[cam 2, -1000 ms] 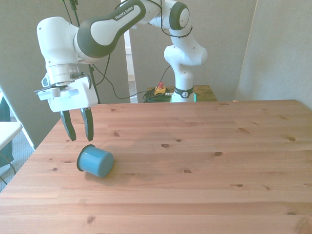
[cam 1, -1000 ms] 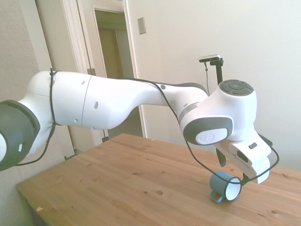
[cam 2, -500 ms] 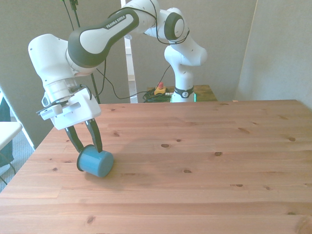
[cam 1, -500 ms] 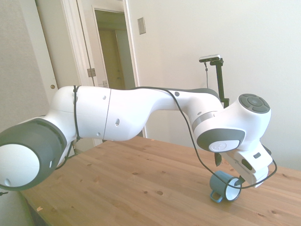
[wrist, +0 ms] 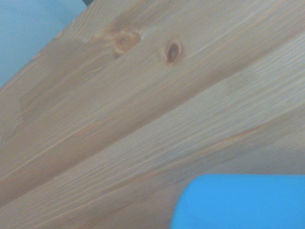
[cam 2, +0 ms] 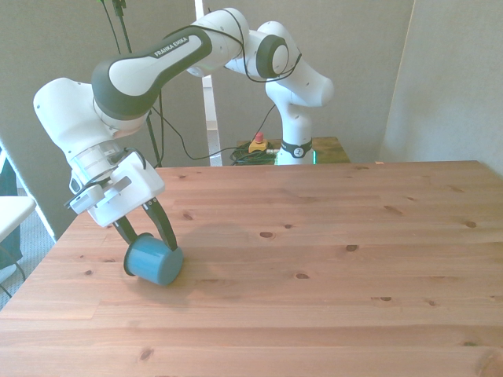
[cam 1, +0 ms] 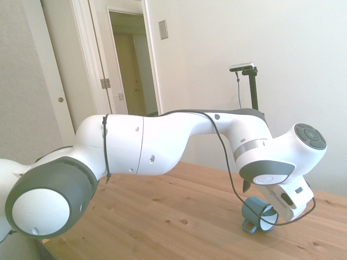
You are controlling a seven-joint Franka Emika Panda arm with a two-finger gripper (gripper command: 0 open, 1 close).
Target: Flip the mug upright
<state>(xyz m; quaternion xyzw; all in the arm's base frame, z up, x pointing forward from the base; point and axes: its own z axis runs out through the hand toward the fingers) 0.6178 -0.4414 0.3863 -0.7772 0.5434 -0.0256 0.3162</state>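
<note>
Here, line by line, was what the three views gave.

Mug position: the mug (cam 2: 154,261) lay on its side on the counter (cam 2: 330,275), near the corner at the front view's left, with its flat base turned toward that camera and its mouth facing away.

Mug in the side view: the mug (cam 1: 259,214) showed its white interior and dark rim, and the blue loop handle pointed down at the wood.

Fingers: the gripper (cam 2: 147,233) was tilted over the mug, its fingers (cam 2: 166,228) spread apart with one dark finger on each side of the mug's upper end. They were not closed; whether the tips touched the enamel could not be told.

Hidden in the side view: the white hand body covered most of the gripper (cam 1: 264,205), so only one dark finger showed just above the mug's rim and the spread could not be read there.

Hidden in the front view: the mug's mouth, interior and handle were out of sight behind its body.

Wrist view: blurred. A bright blue patch (wrist: 240,202), cut off by the frame edge, was most likely the mug, lying against the counter's knotted boards (wrist: 143,95). A paler blue area in a corner could not be identified.
</note>
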